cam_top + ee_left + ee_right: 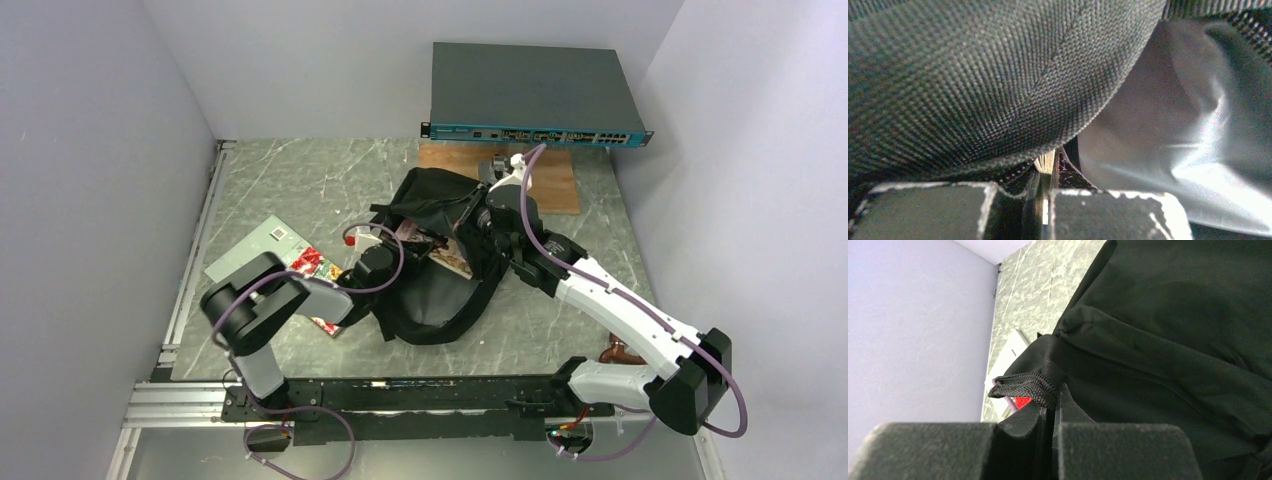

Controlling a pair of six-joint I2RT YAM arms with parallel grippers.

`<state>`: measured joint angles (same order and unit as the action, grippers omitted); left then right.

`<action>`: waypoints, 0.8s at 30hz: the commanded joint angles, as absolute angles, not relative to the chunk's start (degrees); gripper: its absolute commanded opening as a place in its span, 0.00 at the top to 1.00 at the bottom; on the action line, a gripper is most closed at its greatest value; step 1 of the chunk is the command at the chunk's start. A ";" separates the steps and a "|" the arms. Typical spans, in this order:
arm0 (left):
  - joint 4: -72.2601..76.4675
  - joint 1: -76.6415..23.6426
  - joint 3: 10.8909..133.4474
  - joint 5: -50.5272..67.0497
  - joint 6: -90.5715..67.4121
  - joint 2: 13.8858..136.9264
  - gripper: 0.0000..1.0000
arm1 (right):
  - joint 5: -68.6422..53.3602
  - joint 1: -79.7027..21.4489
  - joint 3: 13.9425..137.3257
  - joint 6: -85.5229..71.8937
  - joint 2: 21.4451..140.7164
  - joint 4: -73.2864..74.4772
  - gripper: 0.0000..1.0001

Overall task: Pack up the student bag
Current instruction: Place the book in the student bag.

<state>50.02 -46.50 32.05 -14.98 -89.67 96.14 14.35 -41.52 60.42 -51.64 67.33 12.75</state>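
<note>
The student bag [440,290] lies slumped at the middle of the table [290,190], its mouth open toward the near side. A printed book [450,255] shows inside the opening.

My right gripper [483,222] reaches over the bag's far right part. In the right wrist view its jaws are clenched on the bag's zip-lined rim [1023,385], and black fabric fills the frame beyond. My left gripper [372,262] sits at the bag's left edge. In the left wrist view coarse woven fabric hangs over it. The fingers [1113,215] are drawn almost together with a thin pale strip [1045,162] between their tips. I cannot tell what that strip is.

The table top is grey-green with a marbled pattern. Plain lavender walls [100,150] enclose it on the left, far and right sides. A metal rail [190,280] runs along its left edge.

A flat grey panel [250,250] lies left of the bag. A colourful booklet [315,265] lies against the panel's near right side, partly under my left arm. A wooden board [555,180] lies at the far side, just beyond the bag. Behind it is a grey rack-mount box [530,90] with a teal front. A small brown object [620,352] lies at the near right, half hidden by my right arm and too small to identify.
</note>
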 commanded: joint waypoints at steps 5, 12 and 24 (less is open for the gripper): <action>54.37 -47.02 44.31 -19.47 -91.59 106.06 1.00 | 13.23 -41.67 61.10 -53.66 63.30 4.24 1.00; 50.66 -47.27 47.62 -10.64 -86.33 108.94 1.00 | 8.41 -39.82 62.71 -45.94 64.53 7.62 1.00; 35.32 -47.02 42.49 0.31 -79.37 93.65 1.00 | -12.29 -29.93 59.00 -34.70 65.00 4.71 1.00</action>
